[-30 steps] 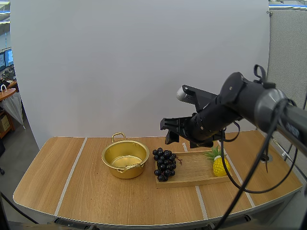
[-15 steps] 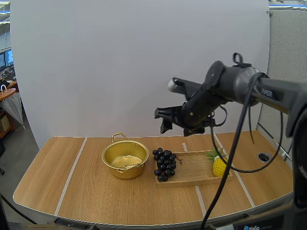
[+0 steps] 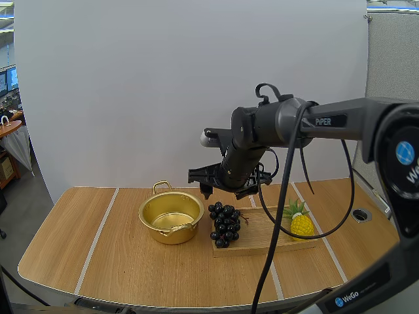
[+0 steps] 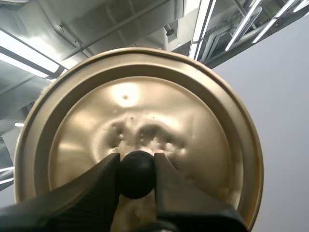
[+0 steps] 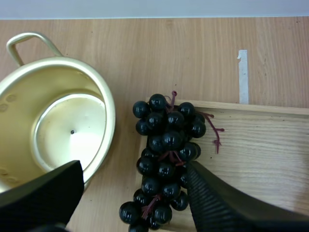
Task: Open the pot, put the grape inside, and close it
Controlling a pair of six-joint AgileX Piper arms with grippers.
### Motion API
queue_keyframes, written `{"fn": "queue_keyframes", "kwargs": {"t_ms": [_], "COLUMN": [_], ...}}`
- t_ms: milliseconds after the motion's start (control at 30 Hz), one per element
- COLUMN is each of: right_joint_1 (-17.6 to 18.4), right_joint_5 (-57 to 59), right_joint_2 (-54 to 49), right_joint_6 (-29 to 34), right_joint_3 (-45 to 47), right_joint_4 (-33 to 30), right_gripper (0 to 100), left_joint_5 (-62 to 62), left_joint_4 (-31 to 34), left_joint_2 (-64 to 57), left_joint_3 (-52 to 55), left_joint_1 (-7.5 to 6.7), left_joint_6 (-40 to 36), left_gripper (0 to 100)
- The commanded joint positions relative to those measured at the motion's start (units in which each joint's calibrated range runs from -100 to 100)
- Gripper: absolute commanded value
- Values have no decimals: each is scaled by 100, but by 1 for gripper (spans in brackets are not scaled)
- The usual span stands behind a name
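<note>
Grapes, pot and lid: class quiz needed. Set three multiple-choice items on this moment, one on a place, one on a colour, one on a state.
1. Where is the bunch of grapes, relative to the pot?
A inside it
B on the end of the wooden tray, beside it
C behind it on the table

2. What colour is the pot?
A silver
B gold
C black

3. What is the left pincer doing?
A standing open
B shut on nothing
C shut on the knob of the lid

Key:
1 B, the grapes lie on the tray next to the pot.
2 B, its wall shines gold.
3 C, the fingers pinch the black knob between them.
</note>
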Motion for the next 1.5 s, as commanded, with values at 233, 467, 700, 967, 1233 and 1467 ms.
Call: {"fn": "queue_keyframes", "kwargs": {"t_ms": [233,467,700,967,1233,1467], "right_joint_1": [0,-1,-1,-1,-1,-18], "right_joint_5": [-407,-428,-464,-737,-884,-1100], "right_joint_2": [597,606,869,1220,1591,1907], "right_joint_6": [404,876,947,1012,1150,1161], "right_joint_3": [-38,-38,-38,-38,-38,-38], "right_joint_4": [-314,-590,-590,-688,-848,-935], "right_gripper": [100,100,100,100,100,100], "left_joint_5": [-257,-257,-257,-257,-257,-257], "left_joint_4": [35,35,35,35,35,35], "left_joint_2": [-30,-30,-30,-30,-30,-30], "left_joint_3": [-34,-34,-34,-34,-34,-34], "left_joint_1": [-10,-10,-10,-10,-10,-10], "left_joint_6": [-66,-66,-66,-66,-66,-66], "left_gripper": [0,0,0,0,0,0]}}
